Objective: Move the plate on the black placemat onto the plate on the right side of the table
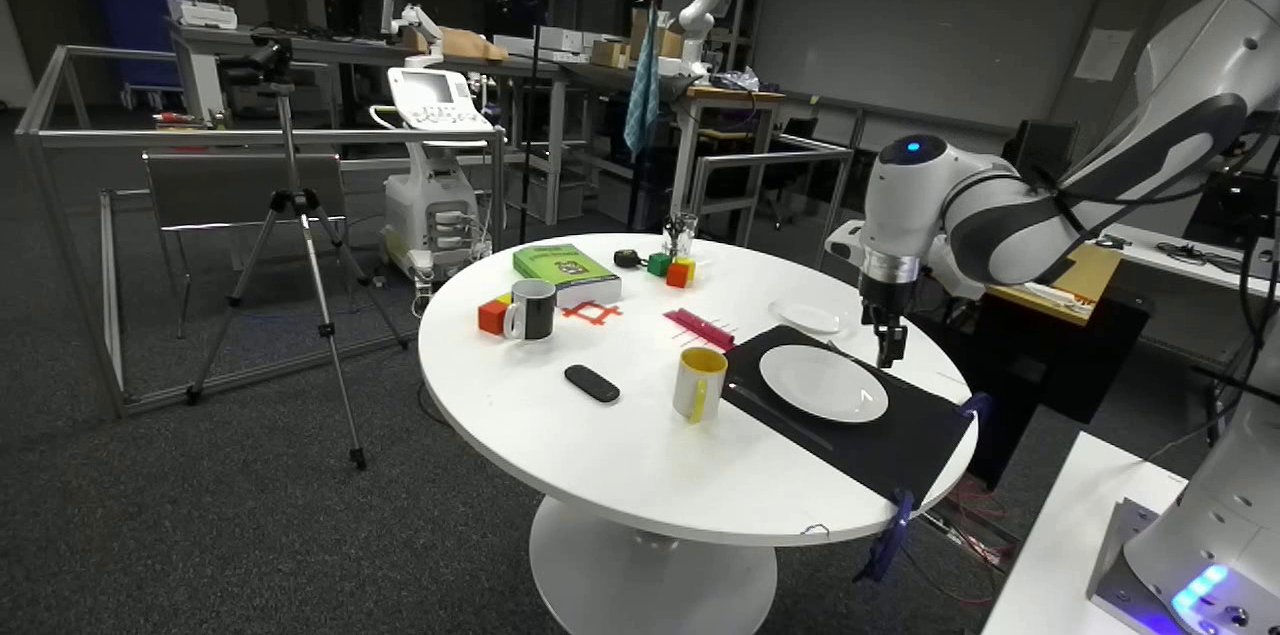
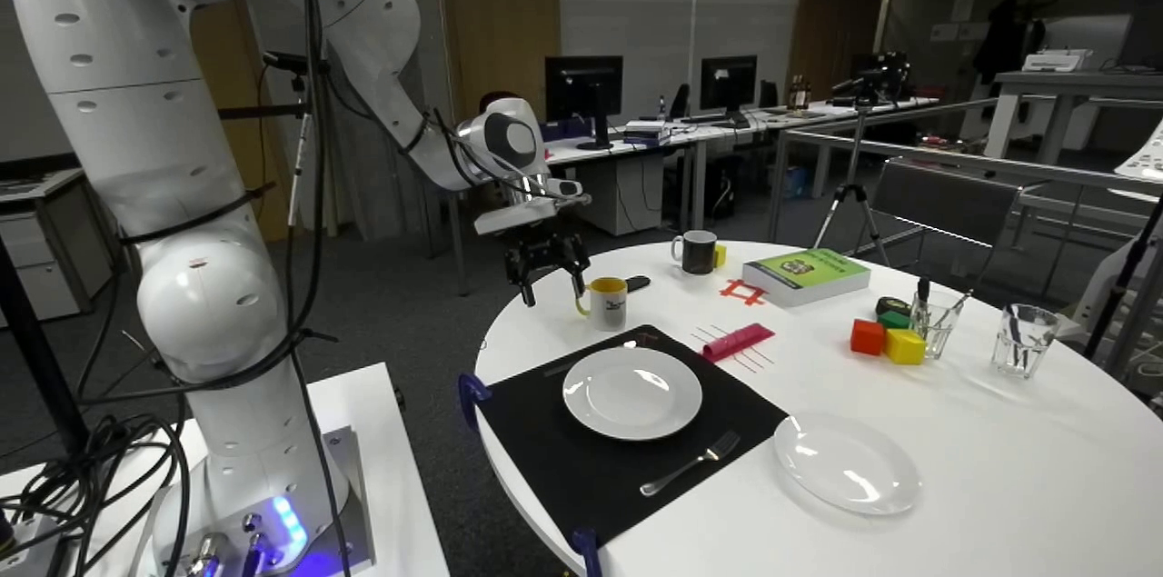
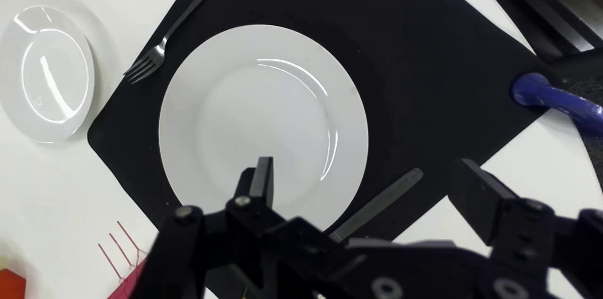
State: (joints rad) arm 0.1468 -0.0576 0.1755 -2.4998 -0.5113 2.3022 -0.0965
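The plate (image 3: 264, 115) lies face up on the black mat (image 3: 400, 54), between the fork (image 3: 179, 22) and the knife (image 3: 377, 204). The other plate (image 3: 47, 75) rests on the table (image 2: 1027, 459) just beside the mat, on the fork's side. The gripper (image 2: 554, 293) hangs above the table, released, its 2 fingers (image 3: 262, 183) well apart; in the wrist view, 1 of them overlaps the plate's outline. 2 blue clamps (image 1: 890, 543) sit at mat corners along the table's edge. In both exterior views the yellow-lined mug (image 2: 609, 308) stands nearer the mat than the black mug (image 2: 699, 253), and the pink strip (image 2: 738, 341) lies between mat and book (image 2: 809, 273).
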